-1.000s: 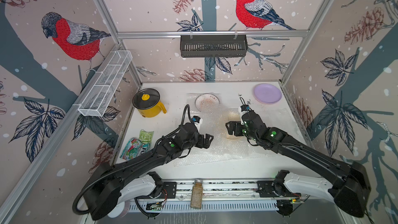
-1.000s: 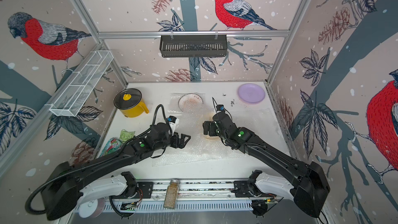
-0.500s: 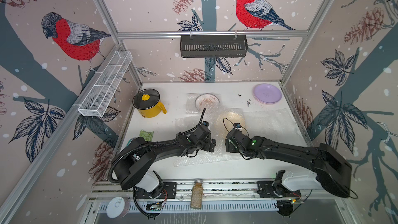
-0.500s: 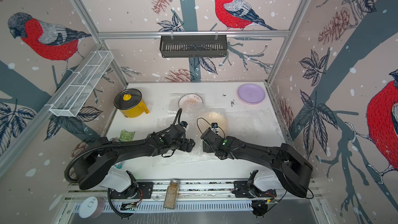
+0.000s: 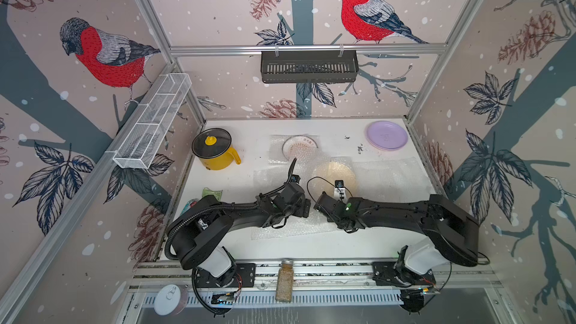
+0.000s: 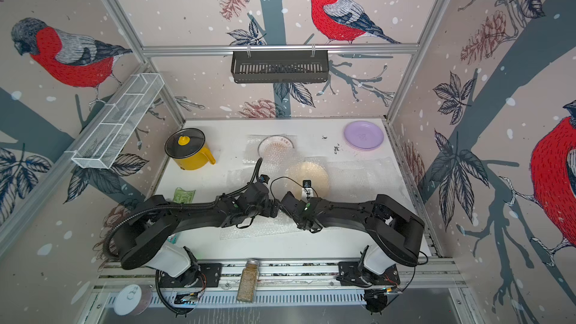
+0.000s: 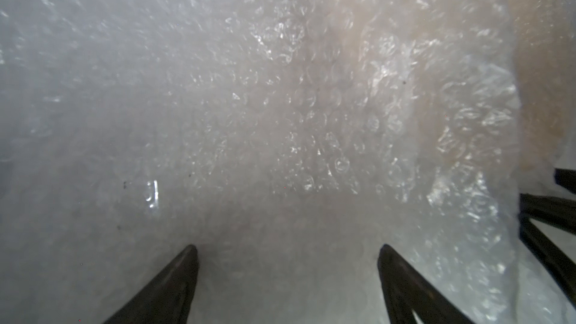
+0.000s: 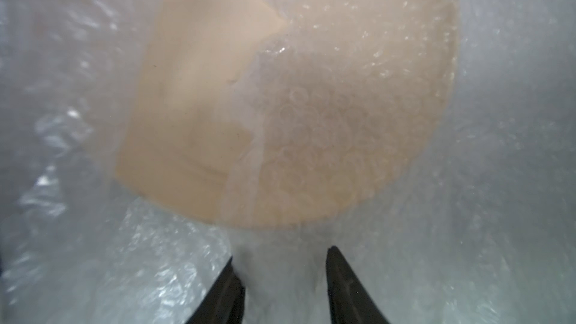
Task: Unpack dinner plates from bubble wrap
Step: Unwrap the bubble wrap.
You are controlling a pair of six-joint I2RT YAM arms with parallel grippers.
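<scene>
A cream dinner plate (image 5: 335,176) lies mid-table under bubble wrap (image 5: 392,172); the right wrist view shows part of the cream plate (image 8: 199,88) bare. The sunburst plate (image 5: 300,147) sits behind it on more wrap, and a lilac plate (image 5: 386,135) stands bare at the back right. My left gripper (image 7: 287,249) is open, low over a flat sheet of wrap (image 5: 293,229). My right gripper (image 8: 282,255) has narrowed jaws with a gap, and wrap lies between them, just in front of the cream plate. In both top views the two grippers nearly meet, left (image 5: 304,208) and right (image 5: 319,205).
A yellow pot with a black lid (image 5: 215,151) stands at the back left. Snack bags (image 5: 212,193) lie by the left wall. A spice jar (image 5: 284,280) and a tin lid (image 5: 166,299) rest on the front rail. A black basket (image 5: 308,65) hangs on the back wall.
Both arms have dropped low and stretched flat over the table. The right gripper came forward off the cream plate and its jaws narrowed a lot. The left jaws closed slightly.
</scene>
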